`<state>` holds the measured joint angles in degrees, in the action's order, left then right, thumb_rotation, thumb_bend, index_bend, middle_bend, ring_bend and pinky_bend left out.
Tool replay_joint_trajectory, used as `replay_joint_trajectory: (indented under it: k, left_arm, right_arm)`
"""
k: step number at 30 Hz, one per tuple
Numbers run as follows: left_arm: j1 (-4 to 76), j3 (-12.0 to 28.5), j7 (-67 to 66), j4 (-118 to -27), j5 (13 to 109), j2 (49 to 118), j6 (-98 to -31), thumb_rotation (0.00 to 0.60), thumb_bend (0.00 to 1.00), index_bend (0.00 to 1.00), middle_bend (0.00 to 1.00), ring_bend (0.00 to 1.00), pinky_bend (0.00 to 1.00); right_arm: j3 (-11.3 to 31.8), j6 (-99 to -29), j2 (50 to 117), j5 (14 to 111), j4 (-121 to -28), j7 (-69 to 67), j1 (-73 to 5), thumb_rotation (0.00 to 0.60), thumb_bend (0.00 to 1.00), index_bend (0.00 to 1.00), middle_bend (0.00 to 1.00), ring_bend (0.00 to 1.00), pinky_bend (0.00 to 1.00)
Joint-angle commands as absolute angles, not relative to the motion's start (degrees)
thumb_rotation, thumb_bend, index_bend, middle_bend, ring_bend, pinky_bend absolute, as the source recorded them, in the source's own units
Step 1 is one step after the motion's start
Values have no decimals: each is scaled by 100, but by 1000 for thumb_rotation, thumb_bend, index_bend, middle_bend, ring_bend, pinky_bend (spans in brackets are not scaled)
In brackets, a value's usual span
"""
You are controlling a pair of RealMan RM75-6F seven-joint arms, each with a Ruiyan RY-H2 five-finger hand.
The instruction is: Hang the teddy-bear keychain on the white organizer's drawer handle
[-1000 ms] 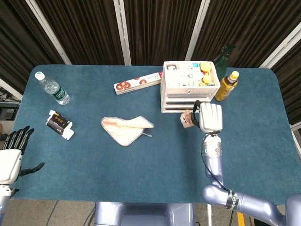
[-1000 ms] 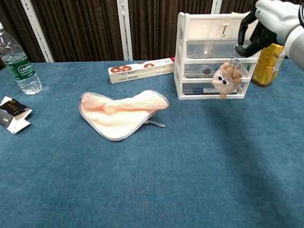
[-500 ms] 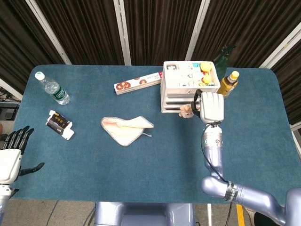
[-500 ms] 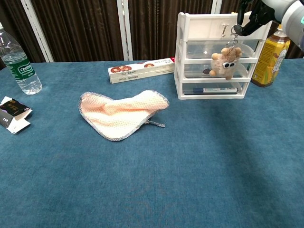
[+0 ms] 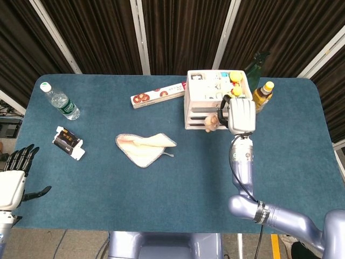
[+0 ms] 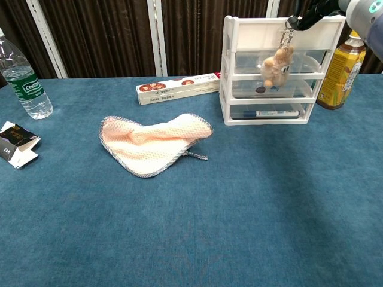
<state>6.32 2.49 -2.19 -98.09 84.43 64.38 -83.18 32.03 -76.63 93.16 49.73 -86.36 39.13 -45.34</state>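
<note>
The right hand [image 6: 316, 11] pinches the fuzzy tan teddy-bear keychain [image 6: 274, 64], hanging at six o'clock before the white plastic organizer's top drawer handle [image 6: 281, 37].

The desk [image 6: 251, 227] is deep blue-teal. The organizer [image 6: 239, 36] has a white frame with clear drawers. The bear [image 6: 274, 64] is tan and fluffy. The cloth [image 6: 149, 143] is peach with a grey edge. The long box [image 6: 179, 88] is white with red round prints. The water bottle [image 6: 23, 76] is clear with a green label; the other bottle [image 6: 338, 69] is yellow. The small packet [image 6: 15, 143] is black and white. The right hand [image 5: 241, 115] is white with black fingers [image 6: 302, 21]; the left hand [image 5: 13, 181] likewise. Dark brown curtains [image 5: 178, 32] hang between white posts
</note>
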Motion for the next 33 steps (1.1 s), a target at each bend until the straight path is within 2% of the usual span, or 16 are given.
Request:
replay_joint_trajectory:
  k: [1, 19, 33]
  left_arm:
    - [638, 249, -228, -9821, 8429, 6439, -8301, 600, 49, 0, 0, 0, 0]
    - [670, 243, -279, -9880, 8355, 6440, -8204, 600, 50, 0, 0, 0, 0]
    - [669, 233, -269, -9887, 8391, 6437, -8225, 600, 50, 0, 0, 0, 0]
  right_arm:
    - [3233, -7620, 9319, 4921, -8557, 3884, -4617, 600, 384, 609, 1000, 1000, 920]
    - [3269, -7541, 9331, 4727, -8153, 3721, -4955, 600, 384, 609, 1000, 1000, 920]
    - [3035, -7515, 9518, 4566, -7770, 3443, -4908, 600, 386, 606, 1000, 1000, 920]
